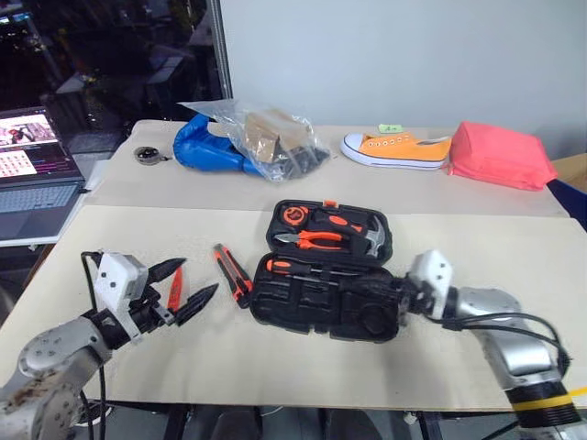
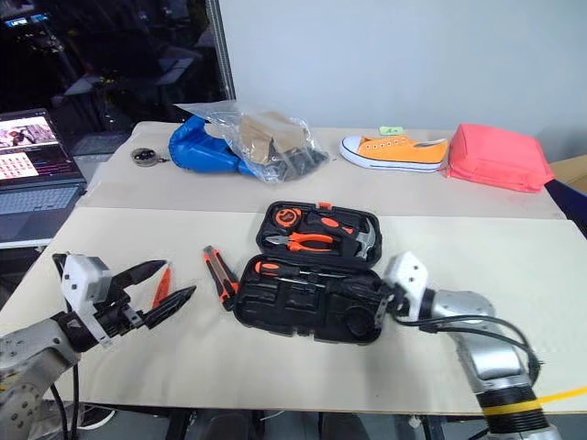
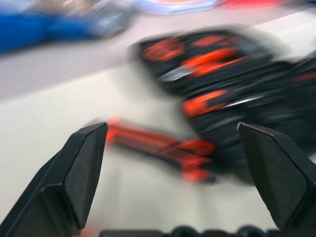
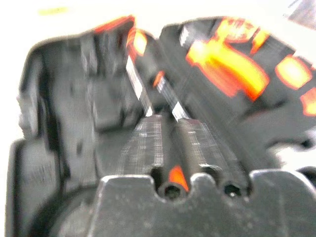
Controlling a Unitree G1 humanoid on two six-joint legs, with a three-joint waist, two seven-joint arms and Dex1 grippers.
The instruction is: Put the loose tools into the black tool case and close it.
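Black plastic, the case [image 1: 326, 275] lies open near the middle of the bench [image 1: 275, 357], its lid half toward 12 o'clock holding pliers [image 1: 316, 239], a hammer [image 1: 367, 236] and an orange-rimmed tape roll [image 1: 293, 215] in their recesses. On the near half, along the hinge, lie 2 long screwdrivers [image 1: 307, 269] with orange-and-black handles. At 9 o'clock of the case, just beside its near half, a utility knife [image 1: 232, 273] lies on the bench, and further out at 9 o'clock a slim orange screwdriver [image 1: 174, 288] lies behind the left gripper's fingers. The left gripper [image 1: 183, 286] hangs over that spot with its 2 black fingers spread wide apart and nothing between them; its wrist view looks past the fingertips [image 3: 86, 163] toward the knife and the case. The right gripper [image 2: 371, 298] is at the case's 3 o'clock end, over its near half; its wrist view shows its 2 fingers [image 4: 148, 143] lying close side by side and pointing along the screwdriver shafts, with a narrow gap between them, and whether they clamp anything I cannot tell. Toward 12 o'clock on the bench sit a blue boxing glove partly under clear plastic, an orange shoe [image 1: 399, 148] and a pink pouch [image 1: 500, 154]. At 10 o'clock stands a laptop [image 1: 32, 170].
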